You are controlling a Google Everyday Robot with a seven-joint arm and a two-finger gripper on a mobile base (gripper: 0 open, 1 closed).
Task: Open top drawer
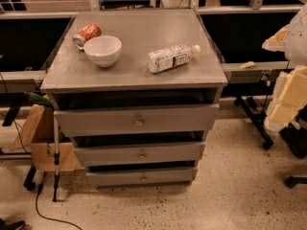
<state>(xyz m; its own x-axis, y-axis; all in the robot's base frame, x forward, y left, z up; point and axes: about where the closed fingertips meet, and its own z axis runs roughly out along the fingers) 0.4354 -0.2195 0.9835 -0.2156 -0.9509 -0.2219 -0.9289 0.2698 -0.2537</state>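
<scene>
The top drawer point(136, 120) is the widest grey front of the cabinet, just under the tabletop, with a small metal knob point(138, 121) at its centre. A dark gap shows above its front panel. Two narrower drawer fronts point(141, 153) sit below it. My pale arm comes in at the right edge of the view. My gripper point(280, 111) hangs there, well to the right of the cabinet, higher than the top drawer and not touching it.
On the cabinet top point(134, 73) stand a white bowl point(102, 49), a red can point(87, 34) on its side and a plastic bottle point(170, 57) lying down. A cardboard box point(41, 138) and a green-handled pole point(55, 147) stand at the left. Chair legs point(254, 121) are at the right.
</scene>
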